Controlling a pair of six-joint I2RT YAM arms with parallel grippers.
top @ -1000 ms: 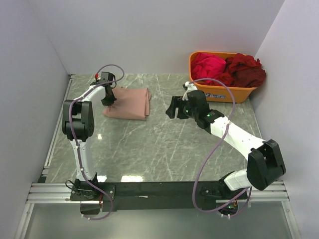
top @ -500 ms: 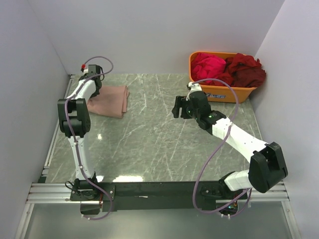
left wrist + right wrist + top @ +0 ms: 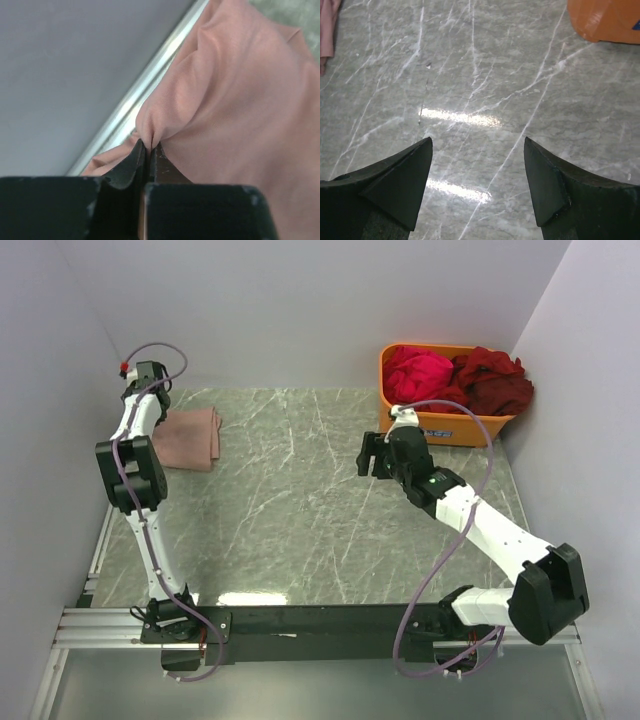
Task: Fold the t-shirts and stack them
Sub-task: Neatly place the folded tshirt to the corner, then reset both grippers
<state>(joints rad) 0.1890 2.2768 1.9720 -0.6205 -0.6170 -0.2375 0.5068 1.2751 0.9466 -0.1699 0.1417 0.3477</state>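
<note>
— What are the left fingers doing?
— The left gripper (image 3: 149, 146) has its fingers pressed almost together, pinching a raised pucker of the pink shirt (image 3: 225, 100). The cloth bunches into a small ridge right at the tips.
— And the right ones?
— The right gripper (image 3: 477, 143) is spread wide and holds nothing. It hovers over bare table (image 3: 485, 75), touching nothing.
— Where does the pink shirt lie?
— Folded into a flat rectangle at the far left corner of the table, its edge against the metal rail (image 3: 150, 85) that runs along the wall (image 3: 65, 65). The left arm reaches out over it.
— How many shirts in all?
— Three that I can tell apart. One pink on the table, and two heaped in the single orange tub (image 3: 440, 426) at the far right: a magenta shirt (image 3: 418, 370) on its left side and a dark red shirt (image 3: 492, 378) on its right, touching each other and rising above the rim.
— Is the right gripper near the tub?
— Near it, just off its front left corner, but apart from it.
</note>
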